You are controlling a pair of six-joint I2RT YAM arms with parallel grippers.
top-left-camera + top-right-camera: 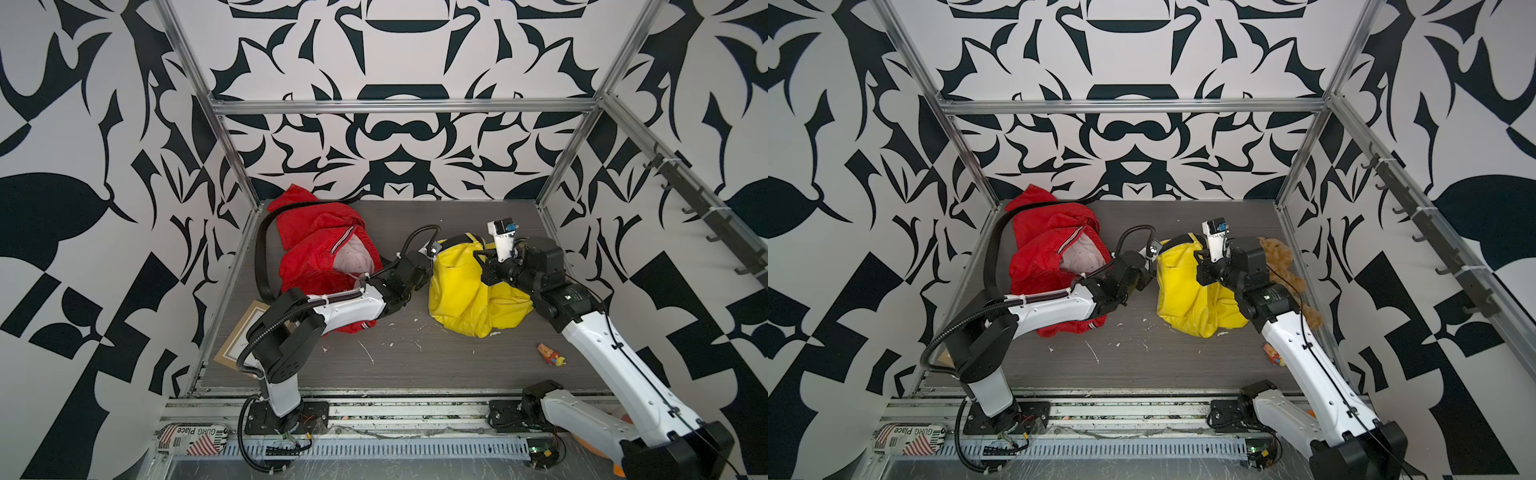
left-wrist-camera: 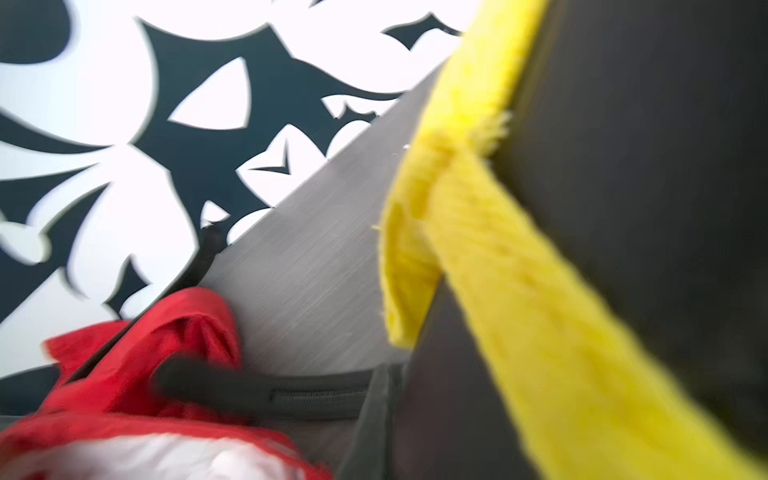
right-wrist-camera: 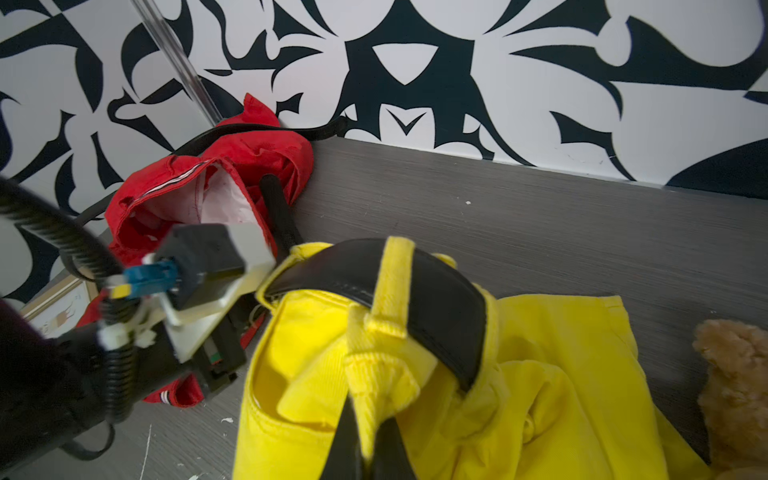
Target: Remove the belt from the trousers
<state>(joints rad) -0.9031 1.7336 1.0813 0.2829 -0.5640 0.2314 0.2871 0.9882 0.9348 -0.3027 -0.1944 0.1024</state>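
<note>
Yellow trousers (image 1: pixel 469 299) sit bunched on the tabletop (image 1: pixel 415 365), black belt (image 3: pixel 436 291) threaded through their loops (image 3: pixel 395 286), my right tool (image 3: pixel 368 432) clamped on the trousers, my left tool (image 1: pixel 422 276) closed at the belt's end (whether it bites, I cannot tell), so next I'd pull the belt out steadily.

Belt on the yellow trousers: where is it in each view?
Both top views: black belt on the yellow trousers' far waist edge.
Left wrist: probably the blurred dark band behind a yellow belt loop.
Right wrist: arching under that loop, close up.
Shared landmark: red trousers.
</note>
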